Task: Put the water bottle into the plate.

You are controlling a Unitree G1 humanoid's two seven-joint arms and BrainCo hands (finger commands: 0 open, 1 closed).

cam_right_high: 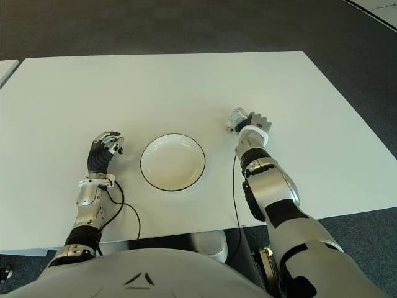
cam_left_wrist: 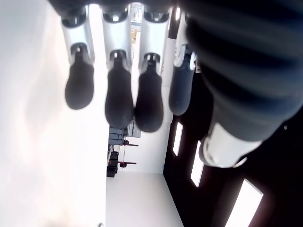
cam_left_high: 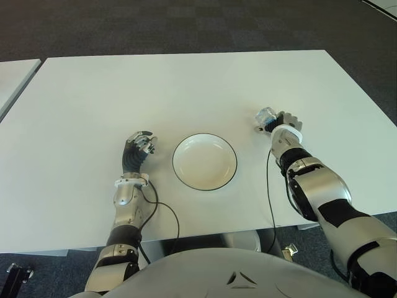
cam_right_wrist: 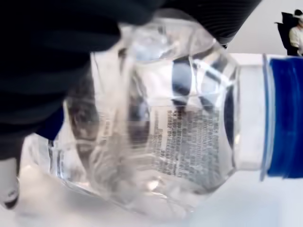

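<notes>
On white table point(cam_left_high: 186, 87) over dark carpet point(cam_left_high: 186, 25), right hand point(cam_left_high: 280, 126) closes on water bottle point(cam_left_high: 267, 116).

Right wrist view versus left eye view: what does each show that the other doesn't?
Only the right wrist view shows the water bottle close up: clear body, printed label, blue band, dark fingers closing around it. Only the left eye view shows the empty plate to the bottle's left, the idle left robot hand beyond the plate, and the white table. Both show the right robot hand closing on the bottle.
</notes>
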